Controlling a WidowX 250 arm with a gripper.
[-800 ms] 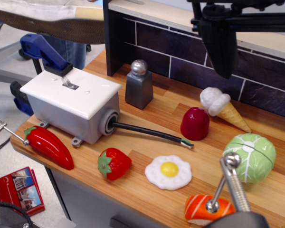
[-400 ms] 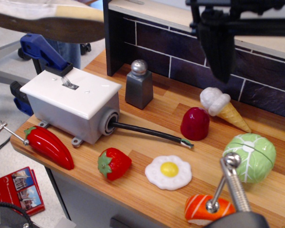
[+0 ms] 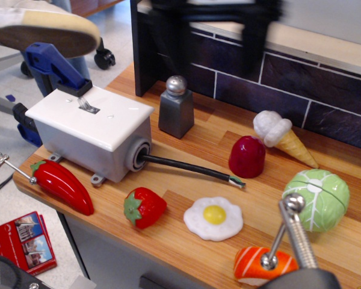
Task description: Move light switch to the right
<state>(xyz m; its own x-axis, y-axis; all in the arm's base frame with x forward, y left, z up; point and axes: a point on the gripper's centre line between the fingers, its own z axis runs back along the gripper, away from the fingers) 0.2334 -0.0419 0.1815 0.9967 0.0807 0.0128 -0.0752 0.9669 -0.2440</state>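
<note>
The light switch is a small silvery toggle lever on a white faceplate. The faceplate tops a grey box at the left end of the wooden counter, and a black cable runs out of the box to the right. The lever leans toward the far-left end of the plate. My black gripper is motion-blurred at the top of the view, high above the counter and up and to the right of the switch. Its two fingers stand wide apart with nothing between them.
A grey salt shaker stands just right of the box. Toy foods lie around: red pepper, strawberry, fried egg, ice cream cone, cabbage. A blue clamp grips the left edge. A dark brick wall is behind.
My gripper has swept left along the top of the view, from above the ice cream cone to above the salt shaker. The switch lever has not moved.
</note>
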